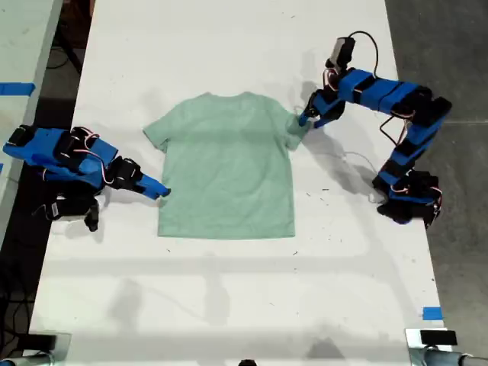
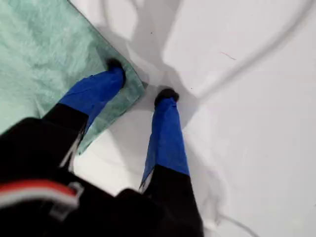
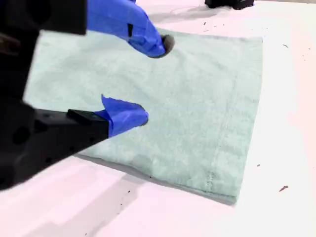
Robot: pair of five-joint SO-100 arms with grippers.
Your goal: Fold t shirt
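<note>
Exterior view: t shirt (image 1: 226, 169) lies flat, spread on white table (image 1: 229, 305), neck away from camera, both sleeves out. No fold made yet.

First pincer (image 2: 140, 81): jaws spread, straddling the sleeve edge. One fingertip (image 2: 114, 66) sits on the cloth, other rests on bare table just beside the hem. Not pinching yet. In exterior view this is the arm at the sleeve on the view's right (image 1: 305, 118).

Second pincer (image 3: 153, 81): jaws spread, hovering over the shirt body near its side edge, hem ahead of it. Contact w/ cloth: cannot tell. Nothing held. In exterior view it sits at the lower side edge on the view's left (image 1: 160, 191).

Handling, by judgement: thin knit, light, limp, no stiffness. Will drape and drag, not slide as a sheet. Table looks smooth, so cloth may bunch or skate if pushed instead of lifted. Not fragile.

Where to grip, by judgement: first pincer should close on the sleeve hem under it, taking both layers. Second pincer should take the side seam near the bottom hem. Risks: single-layer pinch, or fingertip pushing cloth away before closing.
</note>
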